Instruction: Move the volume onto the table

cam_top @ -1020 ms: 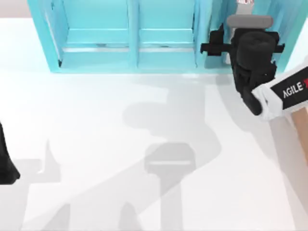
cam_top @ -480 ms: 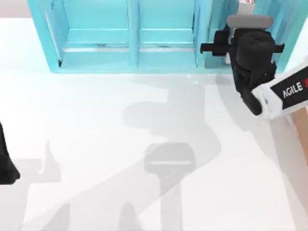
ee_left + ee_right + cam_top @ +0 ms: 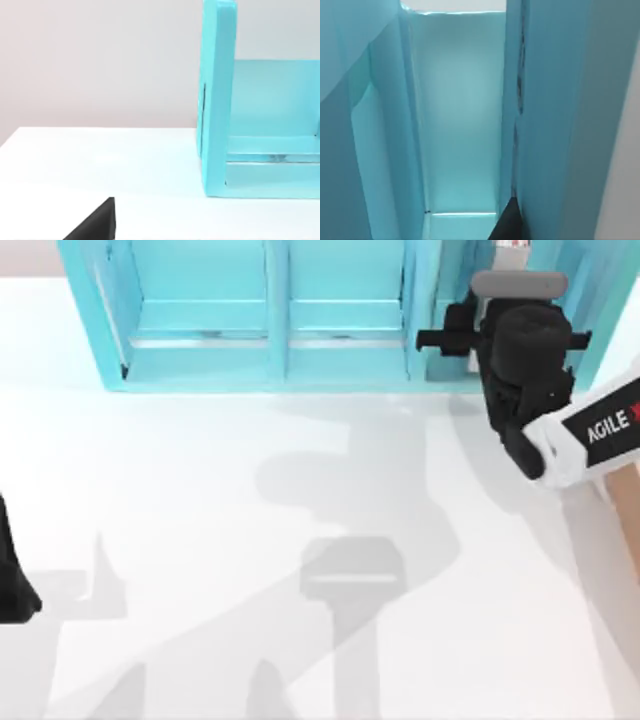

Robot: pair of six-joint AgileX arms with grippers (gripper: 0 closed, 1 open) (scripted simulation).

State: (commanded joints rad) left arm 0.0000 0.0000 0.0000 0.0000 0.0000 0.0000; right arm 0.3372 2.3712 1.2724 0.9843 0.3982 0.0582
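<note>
The volume (image 3: 507,245) stands upright in the rightmost compartment of the teal shelf unit (image 3: 270,310); its white end with red marks peeks out at the back edge. My right gripper (image 3: 462,332) reaches into that compartment, its black wrist covering most of the book. In the right wrist view a tall teal face of the volume (image 3: 555,100) runs close along one side, with one dark finger (image 3: 507,225) against its lower edge. The white table (image 3: 200,490) spreads in front of the shelf. My left arm (image 3: 12,580) is parked at the table's left edge.
The shelf unit has upright dividers and a raised front lip along the table's back. An orange-brown wooden box (image 3: 628,490) shows at the right edge behind my right forearm. In the left wrist view the shelf's end wall (image 3: 217,100) stands ahead.
My right gripper has stayed in place in the shelf's right compartment, only its finger shifting slightly inward. The left arm has not moved.
</note>
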